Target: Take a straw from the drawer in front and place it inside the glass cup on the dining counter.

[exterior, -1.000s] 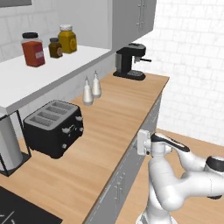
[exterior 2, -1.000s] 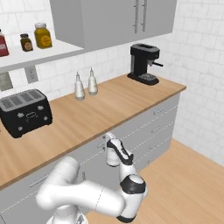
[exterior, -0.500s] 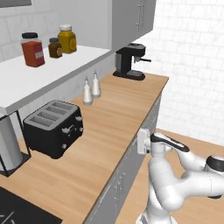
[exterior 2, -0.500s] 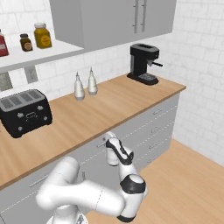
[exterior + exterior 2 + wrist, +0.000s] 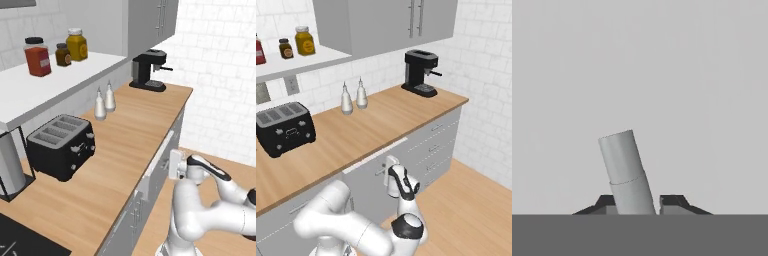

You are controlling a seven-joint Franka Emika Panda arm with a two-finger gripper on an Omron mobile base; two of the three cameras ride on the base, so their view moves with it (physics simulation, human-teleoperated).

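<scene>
Gripper (image 5: 637, 205) had clenched onto the drawer (image 5: 161, 156) handle (image 5: 626, 172) since a second before; arm had moved back, pulling the drawer. Drawer sat slightly open just under the wooden worktop (image 5: 125, 150).

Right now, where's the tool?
The tool is at the drawer front below the wooden worktop, shut on the drawer handle, right of the toaster.

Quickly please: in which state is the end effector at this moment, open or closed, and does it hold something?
End effector: closed on the drawer's bar handle, at the drawer front under the worktop.
</scene>
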